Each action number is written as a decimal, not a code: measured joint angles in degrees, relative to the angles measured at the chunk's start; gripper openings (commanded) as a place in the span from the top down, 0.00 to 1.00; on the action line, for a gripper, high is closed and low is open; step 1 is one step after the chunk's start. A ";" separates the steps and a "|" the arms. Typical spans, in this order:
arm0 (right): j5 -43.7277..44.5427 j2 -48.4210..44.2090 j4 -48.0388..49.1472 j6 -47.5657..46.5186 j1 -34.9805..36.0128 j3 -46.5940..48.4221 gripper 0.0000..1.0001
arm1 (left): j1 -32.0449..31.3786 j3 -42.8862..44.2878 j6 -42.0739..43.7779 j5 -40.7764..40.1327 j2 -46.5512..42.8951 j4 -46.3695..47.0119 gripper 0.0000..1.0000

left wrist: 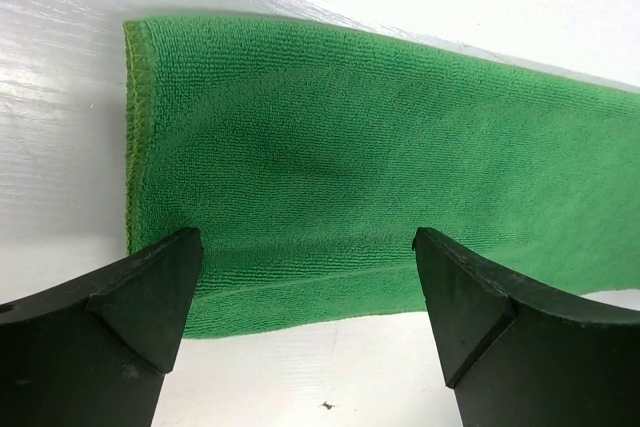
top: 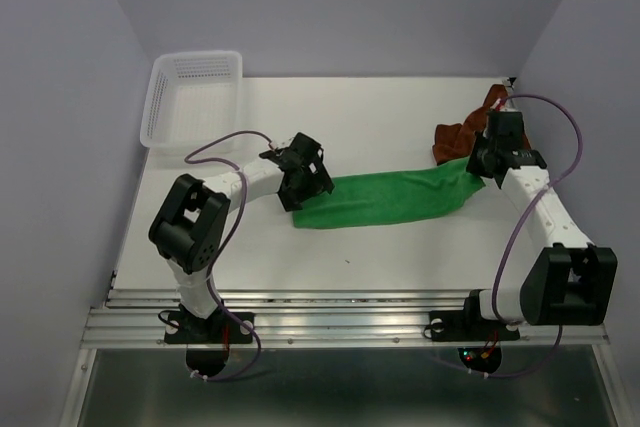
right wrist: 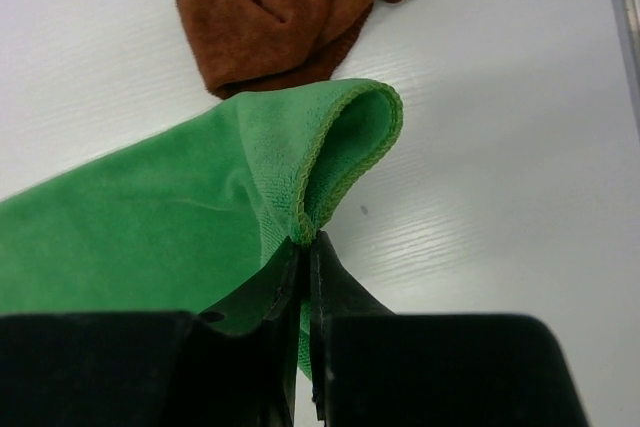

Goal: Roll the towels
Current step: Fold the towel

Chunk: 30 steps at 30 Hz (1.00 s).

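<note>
Left arm's black two-finger tool (left wrist: 305, 245) stands wide, one finger to each side, poised just over the left end of the bright green terry-cloth towel (top: 400, 197) and gripping nothing. Whether the fingertips touch the cloth cannot be told.

That towel lies as a long, narrow band across the middle of the white tabletop (top: 400, 112), running from the left tool up and to the right. Its short left end shows a stitched hem. The pile is smooth, with one shallow dent and a faint crease along the near long edge.

At the towel's right end, the right arm's black tool (right wrist: 305, 244) is pinched narrow on the hem. The corner is lifted off the tabletop there, and the edge curls over into a small open loop above the fingertips.

Just beyond that loop, by the back right corner, the rust-brown soft cloth towel (right wrist: 290, 7) sits crumpled in a heap. Whether it touches the green one cannot be told.

A white plastic mesh basket (top: 195, 55) stands at the back left corner, well apart from both towels. Bare tabletop lies between the green band and the back wall, and again between the band and the aluminium rails (top: 340, 312) at the near edge. The lilac side walls stand close on both sides.
</note>
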 measured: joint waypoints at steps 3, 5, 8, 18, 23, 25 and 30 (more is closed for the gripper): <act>-3.10 -1.70 -0.28 0.02 0.52 0.00 0.99 | 0.02 0.83 0.04 -0.31 -0.09 -0.94 0.01; -4.26 -2.71 -0.48 0.04 1.46 0.00 0.99 | 0.11 1.29 0.11 -0.74 -0.37 -1.64 0.01; -5.42 -3.26 -1.42 0.13 5.27 1.09 0.99 | 0.72 1.29 0.50 -1.05 -1.57 -2.56 0.01; -8.20 -1.31 -1.79 3.80 19.39 4.72 0.99 | 6.93 -5.79 1.66 -2.67 -12.81 -2.78 0.01; -11.98 -0.42 -0.55 7.85 22.01 4.70 0.99 | 12.07 -12.59 3.43 -2.38 -15.69 -0.92 0.01; -12.68 -0.42 0.13 8.83 23.08 4.70 0.99 | 13.81 -15.17 4.04 -2.23 -15.76 -0.70 0.01; -14.56 -0.22 1.53 11.04 26.60 5.05 0.99 | 14.25 -17.27 5.16 -1.70 -15.98 -0.26 0.01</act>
